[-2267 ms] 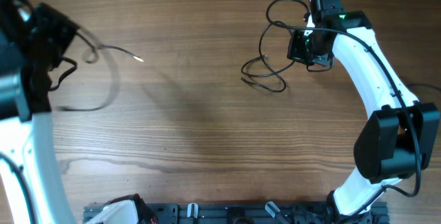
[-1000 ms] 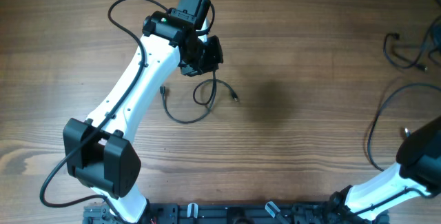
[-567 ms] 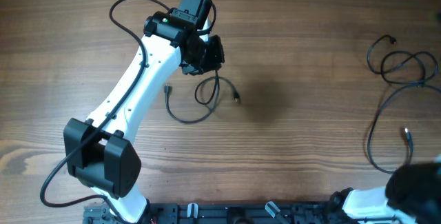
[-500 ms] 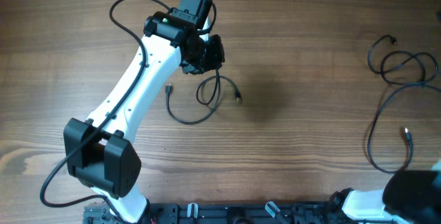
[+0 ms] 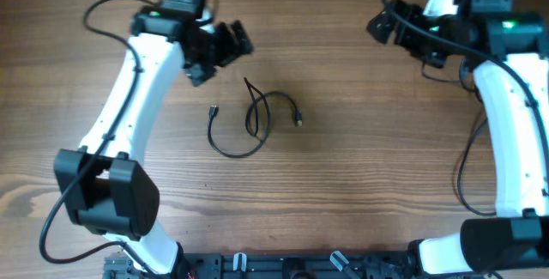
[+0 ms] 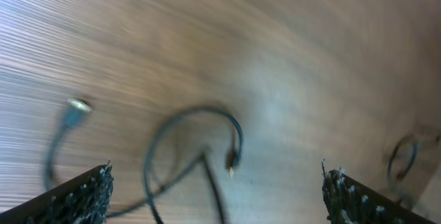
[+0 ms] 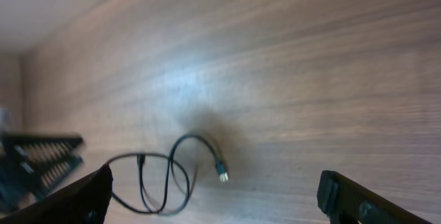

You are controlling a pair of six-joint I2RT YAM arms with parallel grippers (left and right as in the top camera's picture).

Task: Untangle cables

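One thin black cable [image 5: 298,119] lies in loose loops on the wood table [image 5: 360,184], mid-left, with a small plug at each end. My left gripper [image 5: 225,56] hovers up and left of it, open and empty. Its wrist view looks down on the cable [image 6: 207,108], and the fingertips [image 6: 79,200] stand wide apart at the lower corners. My right gripper [image 5: 396,37] is at the top right, far from the cable, also open and empty. From that wrist the cable [image 7: 221,171] shows ahead, its light plug tip towards me.
Thick black cords of the robot run along both arms, one hanging in a long curve at the right [image 5: 463,172]. A black rail [image 5: 283,266] lines the table's near edge. Bare wood surrounds the cable.
The left gripper has opened and drawn back up and left off the cable, which stays on the table. The right arm has swung in at the top right, jaws open. The looped cable at the right is now mostly hidden behind the right arm.
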